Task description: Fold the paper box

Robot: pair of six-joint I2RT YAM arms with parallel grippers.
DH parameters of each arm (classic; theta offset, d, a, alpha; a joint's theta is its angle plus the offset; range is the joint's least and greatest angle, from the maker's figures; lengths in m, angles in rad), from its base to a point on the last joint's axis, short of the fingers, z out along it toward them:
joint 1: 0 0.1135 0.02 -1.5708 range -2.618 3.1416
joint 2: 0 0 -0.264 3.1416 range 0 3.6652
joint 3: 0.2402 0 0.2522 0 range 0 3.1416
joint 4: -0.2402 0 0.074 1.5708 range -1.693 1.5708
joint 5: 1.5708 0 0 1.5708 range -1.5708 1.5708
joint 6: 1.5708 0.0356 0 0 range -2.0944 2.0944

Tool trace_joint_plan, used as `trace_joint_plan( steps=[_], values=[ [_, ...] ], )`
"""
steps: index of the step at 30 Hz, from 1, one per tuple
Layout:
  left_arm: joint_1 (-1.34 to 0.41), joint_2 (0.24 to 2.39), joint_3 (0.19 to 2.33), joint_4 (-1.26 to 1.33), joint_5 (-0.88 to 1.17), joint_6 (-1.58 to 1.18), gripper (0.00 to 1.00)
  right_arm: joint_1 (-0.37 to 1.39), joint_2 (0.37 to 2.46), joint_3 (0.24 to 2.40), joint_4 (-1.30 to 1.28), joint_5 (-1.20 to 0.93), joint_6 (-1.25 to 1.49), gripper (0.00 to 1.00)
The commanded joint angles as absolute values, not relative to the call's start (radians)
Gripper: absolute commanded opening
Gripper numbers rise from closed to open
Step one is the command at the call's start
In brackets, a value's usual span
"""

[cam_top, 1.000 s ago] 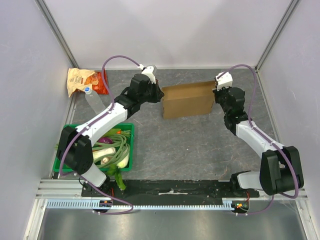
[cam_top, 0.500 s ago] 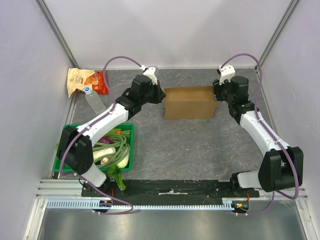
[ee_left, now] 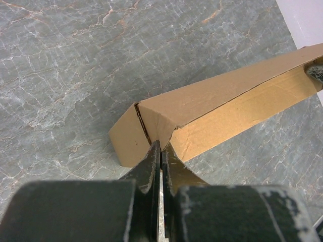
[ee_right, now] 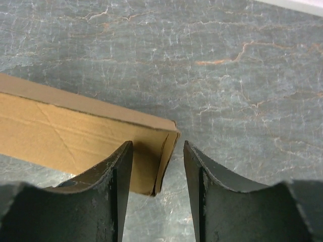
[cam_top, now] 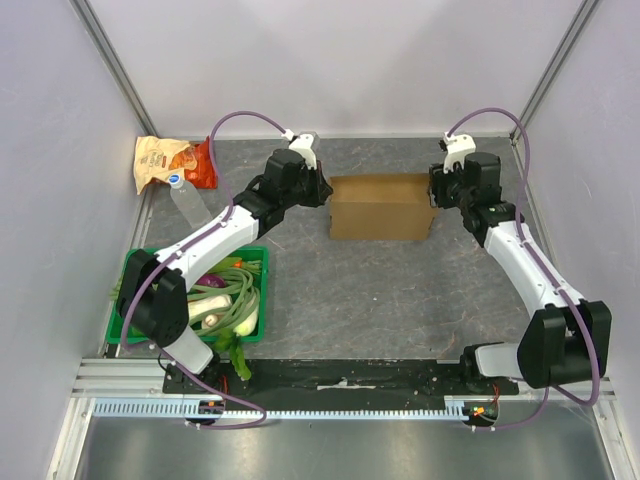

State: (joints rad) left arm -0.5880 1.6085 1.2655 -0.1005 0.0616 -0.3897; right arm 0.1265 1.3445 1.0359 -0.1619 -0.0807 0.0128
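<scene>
**Paper box.** The paper box (cam_top: 380, 205) is held above the grey marbled table (cam_top: 380, 300) in the upper middle of the top view. Its long side runs left to right, square to the frame. In the left wrist view the box (ee_left: 217, 103) runs from the centre to the upper right as a long, shallow brown form, with its top panel folded over. A short end panel faces the lower left, and a dark slit shows at that corner. In the right wrist view the box (ee_right: 70, 128) enters from the left edge and its end corner sits at frame centre.

**Left gripper.** The left gripper (cam_top: 322, 192) is at the box's left end. In its own view the left gripper (ee_left: 160, 147) has its jaws drawn to a hairline gap. The tips are against the lower edge of the end corner and appear to pinch the cardboard there.

**Right gripper.** The right gripper (cam_top: 437, 192) is at the box's right end. In its own view the right gripper (ee_right: 155, 161) has its jaws moderately spread. They straddle the end wall, one finger (ee_right: 120, 176) over the box's face and the other outside it.

**Surroundings.** A green crate (cam_top: 264, 290) of vegetables (cam_top: 225, 295) sits at lower left. A snack bag (cam_top: 160, 162) lies at upper left, well apart from the box, with a clear bottle (cam_top: 185, 200) just below it.
</scene>
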Motion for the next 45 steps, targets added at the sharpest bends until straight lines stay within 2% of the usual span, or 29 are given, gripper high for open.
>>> trace_joint_plan(
  steps=[1, 6, 9, 10, 14, 16, 21, 24, 30, 34, 36, 37, 39, 40, 42, 45],
  values=[
    [-0.598, 1.631, 1.285, -0.158, 0.083, -0.357, 0.02, 0.123, 1.278, 1.097, -0.279, -0.054, 0.058, 0.52],
    [-0.598, 1.634, 1.285, -0.158, 0.086, -0.357, 0.02, 0.123, 1.282, 1.107, -0.299, -0.017, 0.064, 0.44],
    [-0.598, 1.632, 1.284, -0.158, 0.086, -0.356, 0.02, 0.123, 1.296, 1.112, -0.299, -0.023, 0.063, 0.36],
    [-0.598, 1.632, 1.285, -0.16, 0.087, -0.356, 0.02, 0.123, 1.299, 1.114, -0.301, -0.028, 0.063, 0.31],
    [-0.598, 1.629, 1.285, -0.161, 0.087, -0.357, 0.02, 0.121, 1.308, 1.108, -0.299, -0.006, 0.06, 0.25],
    [-0.598, 1.628, 1.285, -0.16, 0.089, -0.36, 0.02, 0.123, 1.312, 1.106, -0.296, 0.024, 0.06, 0.15],
    [-0.598, 1.626, 1.287, -0.152, 0.1, -0.373, 0.02, 0.126, 1.313, 1.068, -0.253, 0.07, 0.097, 0.0],
    [-0.598, 1.628, 1.287, -0.15, 0.1, -0.374, 0.02, 0.14, 1.31, 1.028, -0.212, 0.124, 0.135, 0.0],
    [-0.601, 1.632, 1.284, -0.141, 0.1, -0.391, 0.02, 0.255, 1.243, 0.915, -0.158, 0.391, 0.265, 0.0],
    [-0.604, 1.64, 1.285, -0.137, 0.103, -0.399, 0.02, 0.265, 1.206, 0.876, -0.114, 0.351, 0.31, 0.0],
    [-0.604, 1.638, 1.284, -0.138, 0.097, -0.396, 0.02, 0.264, 1.201, 0.931, -0.129, 0.322, 0.281, 0.08],
    [-0.604, 1.635, 1.282, -0.14, 0.092, -0.394, 0.02, 0.265, 1.206, 0.961, -0.168, 0.29, 0.272, 0.19],
    [-0.604, 1.631, 1.281, -0.14, 0.086, -0.39, 0.02, 0.265, 1.226, 1.065, -0.231, 0.276, 0.246, 0.27],
    [-0.604, 1.629, 1.282, -0.143, 0.086, -0.388, 0.02, 0.265, 1.23, 1.089, -0.268, 0.246, 0.238, 0.36],
    [-0.604, 1.625, 1.285, -0.144, 0.084, -0.387, 0.02, 0.264, 1.244, 1.144, -0.326, 0.235, 0.229, 0.43],
    [-0.604, 1.621, 1.289, -0.15, 0.08, -0.382, 0.02, 0.264, 1.244, 1.157, -0.353, 0.225, 0.21, 0.47]
  ],
)
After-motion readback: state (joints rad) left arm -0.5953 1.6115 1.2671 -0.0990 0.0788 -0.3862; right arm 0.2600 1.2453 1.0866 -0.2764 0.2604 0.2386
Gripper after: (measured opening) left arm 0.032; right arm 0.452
